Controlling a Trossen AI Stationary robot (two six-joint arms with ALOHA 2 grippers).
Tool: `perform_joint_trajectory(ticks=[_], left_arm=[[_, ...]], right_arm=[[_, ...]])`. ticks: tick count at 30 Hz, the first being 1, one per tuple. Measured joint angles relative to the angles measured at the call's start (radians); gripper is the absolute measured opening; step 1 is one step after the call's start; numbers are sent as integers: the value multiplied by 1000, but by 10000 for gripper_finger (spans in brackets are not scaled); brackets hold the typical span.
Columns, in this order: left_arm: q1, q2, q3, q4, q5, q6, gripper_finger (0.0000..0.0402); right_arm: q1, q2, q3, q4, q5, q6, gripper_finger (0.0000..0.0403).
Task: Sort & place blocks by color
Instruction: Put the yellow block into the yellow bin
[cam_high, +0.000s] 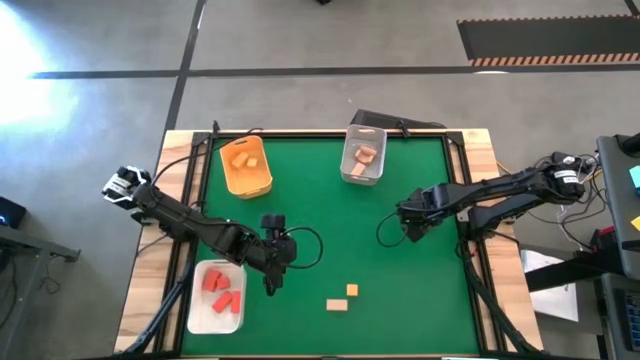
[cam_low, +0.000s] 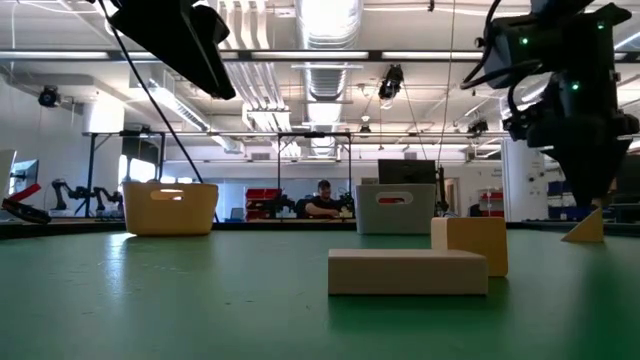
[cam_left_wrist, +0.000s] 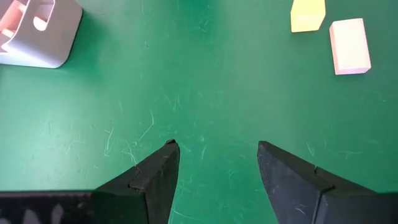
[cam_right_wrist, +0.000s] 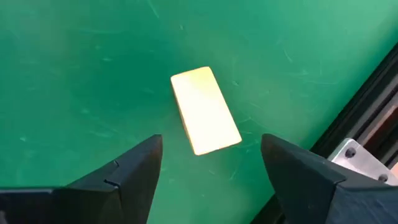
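My right gripper (cam_right_wrist: 211, 138) hangs open near the table's right side (cam_high: 407, 232), pointing down. A yellowish block (cam_right_wrist: 205, 111) lies flat on the green mat below it, between the fingers and apart from both. This block also shows low at the right in the low view (cam_low: 585, 229). My left gripper (cam_left_wrist: 214, 146) is open over bare mat near the front left (cam_high: 270, 282). A yellow-orange block (cam_high: 352, 290) and a tan block (cam_high: 337, 304) lie on the mat toward the front edge, to the right of the left gripper.
An orange bin (cam_high: 246, 165) with yellow blocks stands at the far left. A clear bin (cam_high: 363, 155) with tan blocks stands at the far middle. A white bin (cam_high: 216, 297) with red blocks sits at the front left. The table's black frame (cam_right_wrist: 367, 93) runs close beside the right gripper.
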Motion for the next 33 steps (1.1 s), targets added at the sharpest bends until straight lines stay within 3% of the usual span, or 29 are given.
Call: perform_joint_trajectory(ticks=[10,14,23,29,33], left_arm=[[1,0,0,0,-3,1,199],[1,0,0,1,-3,1,199],[1,0,0,10,-6,0,199],[1,0,-1,96,-7,39,199],[1,-1,-48,272,-7,115,199]], right_arm=[[0,4,-98,120,2,-23,281],[0,3,-115,145,2,-28,246],[0,1,-141,206,4,-39,122],[0,-33,-106,291,2,-109,120],[1,-86,-101,581,10,-250,120]])
